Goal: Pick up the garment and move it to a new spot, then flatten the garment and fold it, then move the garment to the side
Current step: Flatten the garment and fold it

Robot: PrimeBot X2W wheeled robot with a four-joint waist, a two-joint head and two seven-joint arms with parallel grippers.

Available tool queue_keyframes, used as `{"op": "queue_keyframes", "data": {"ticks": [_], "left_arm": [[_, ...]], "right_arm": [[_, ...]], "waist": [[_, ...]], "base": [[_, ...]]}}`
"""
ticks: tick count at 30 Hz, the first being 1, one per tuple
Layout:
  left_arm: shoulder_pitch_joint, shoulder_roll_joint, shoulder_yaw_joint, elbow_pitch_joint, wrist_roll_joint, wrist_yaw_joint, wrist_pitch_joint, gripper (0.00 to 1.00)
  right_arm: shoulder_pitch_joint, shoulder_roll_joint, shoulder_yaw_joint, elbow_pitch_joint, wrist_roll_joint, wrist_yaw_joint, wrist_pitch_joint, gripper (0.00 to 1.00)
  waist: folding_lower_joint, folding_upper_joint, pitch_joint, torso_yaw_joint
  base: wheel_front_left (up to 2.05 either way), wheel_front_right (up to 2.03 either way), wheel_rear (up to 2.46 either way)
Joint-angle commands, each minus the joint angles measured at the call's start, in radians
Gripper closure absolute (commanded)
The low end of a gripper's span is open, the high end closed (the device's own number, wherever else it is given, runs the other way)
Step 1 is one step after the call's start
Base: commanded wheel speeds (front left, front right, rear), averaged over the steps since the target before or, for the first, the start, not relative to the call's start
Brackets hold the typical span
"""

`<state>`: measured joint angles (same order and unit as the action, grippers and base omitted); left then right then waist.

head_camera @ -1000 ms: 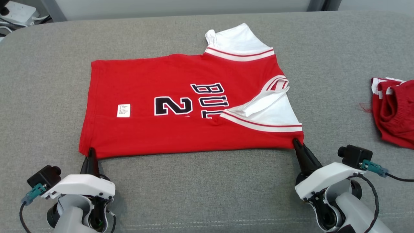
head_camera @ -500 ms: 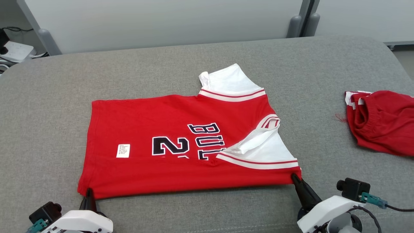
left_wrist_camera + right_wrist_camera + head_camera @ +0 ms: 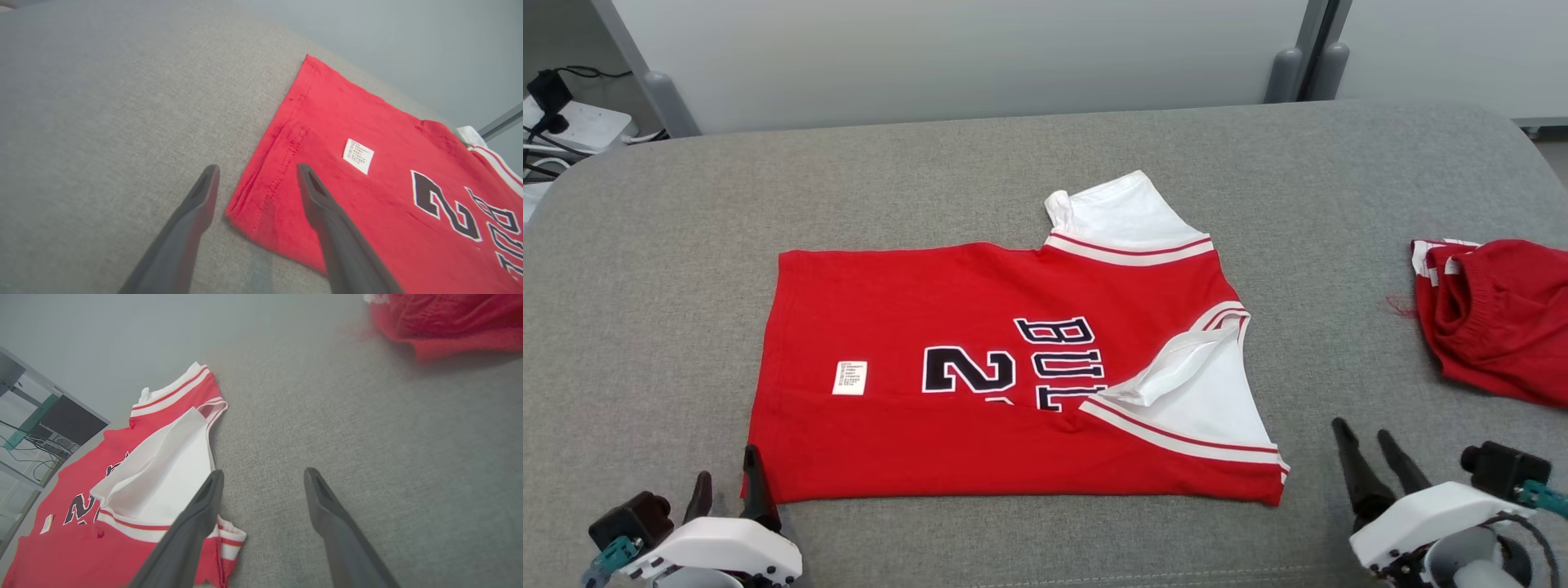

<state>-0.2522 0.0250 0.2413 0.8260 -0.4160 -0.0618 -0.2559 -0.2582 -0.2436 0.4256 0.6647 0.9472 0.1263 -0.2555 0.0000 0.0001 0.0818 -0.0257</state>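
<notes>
**Shirt partly folded, both grippers wide at its near edge**

Head view: the red shirt [image 3: 1013,384] lies mid-cushion [image 3: 645,327] with its near side folded over its front, its near edge straight, with bare grey on every side. The left gripper [image 3: 726,465] stands wide at the near left corner. The right gripper [image 3: 1360,429], also wide and empty, is just beside the near right corner. Red shorts [image 3: 1494,327] lie well apart, at the right edge.

Left wrist view: one finger [image 3: 322,204] is over the hem corner, the other over bare grey.

Right wrist view: open cushion lies ahead of the fingers.

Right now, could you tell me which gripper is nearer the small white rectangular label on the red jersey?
Left. The left gripper is at the jersey's hem corner near the label; the right gripper is beyond the sleeve end.
</notes>
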Motion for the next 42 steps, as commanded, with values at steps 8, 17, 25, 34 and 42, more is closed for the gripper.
{"op": "queue_keyframes", "data": {"ticks": [8,17,25,34,42], "left_arm": [[0.05,0.026,0.008,-0.249,0.168,0.024,-0.006,0.0],[0.042,0.025,-0.024,-0.36,0.258,0.014,-0.006,0.0],[-0.08,0.079,-0.084,-0.317,0.324,-0.034,-0.006,0.0],[-0.353,0.22,-0.232,-0.143,0.31,-0.068,0.005,0.0],[-0.525,0.381,-0.457,-0.107,0.073,-0.069,0.091,0.0]], "right_arm": [[-0.036,0.023,-0.22,-0.101,-0.244,0.004,-0.006,0.0],[-0.093,0.076,-0.344,-0.226,-0.529,0.004,-0.006,0.0],[-0.213,0.107,-0.351,-0.238,-0.666,0.004,-0.006,0.0],[-0.329,0.162,-0.326,-0.205,-0.684,0.004,-0.006,0.0],[-0.349,0.185,-0.296,-0.235,-0.672,0.004,-0.006,0.0]], "waist": [[0.0,-0.0001,-0.014,0.022],[0.0,-0.0001,0.023,0.03],[0.0,-0.0001,0.114,0.039],[0.0,-0.0001,0.258,0.037],[0.0,-0.0001,0.35,0.01]], "base": [[0.0,0.0,0.0],[0.0,0.0,0.0],[0.0,0.0,0.0],[0.0,0.0,0.0],[0.0,0.0,0.0]]}}
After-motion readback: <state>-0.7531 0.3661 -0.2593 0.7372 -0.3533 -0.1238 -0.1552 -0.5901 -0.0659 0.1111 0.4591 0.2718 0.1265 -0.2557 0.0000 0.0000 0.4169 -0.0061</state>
